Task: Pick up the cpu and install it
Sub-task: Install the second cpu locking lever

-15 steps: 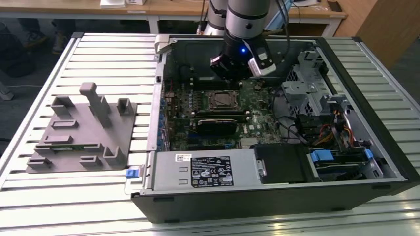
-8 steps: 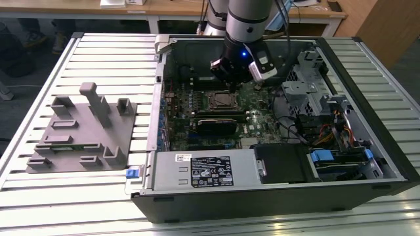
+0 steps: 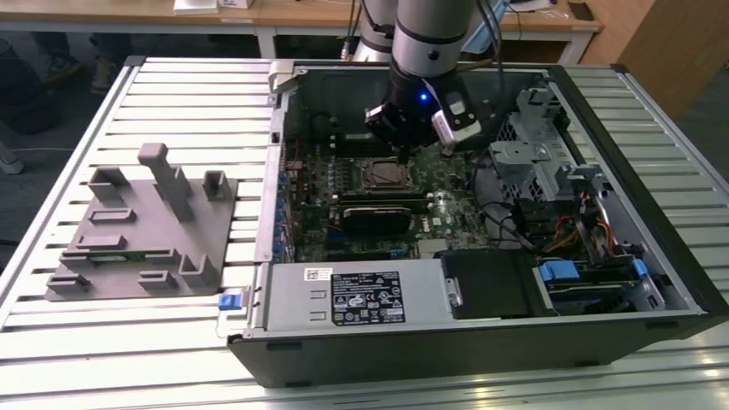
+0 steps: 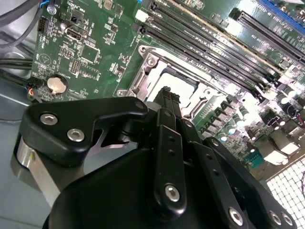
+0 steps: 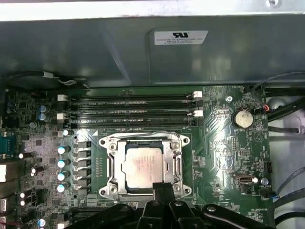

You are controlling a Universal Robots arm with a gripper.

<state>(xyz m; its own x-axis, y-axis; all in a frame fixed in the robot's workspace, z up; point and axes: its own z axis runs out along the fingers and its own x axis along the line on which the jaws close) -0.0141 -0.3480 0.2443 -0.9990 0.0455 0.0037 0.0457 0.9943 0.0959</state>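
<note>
Inside the computer case (image 3: 638, 171), cpu (image 5: 144, 164) lies flat, squared to its socket (image 5: 112, 143); pincer (image 5: 162, 190) apparently closed, empty.

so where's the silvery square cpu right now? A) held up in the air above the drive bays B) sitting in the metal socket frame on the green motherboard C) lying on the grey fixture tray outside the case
B: in the first wrist view the silvery square cpu sits flat inside the metal socket frame on the green motherboard, with the black gripper at its edge.

An open computer case (image 3: 638, 171) lies on the slatted surface (image 3: 183, 111), a grey fixture tray (image 3: 148, 231) beside it.
</note>
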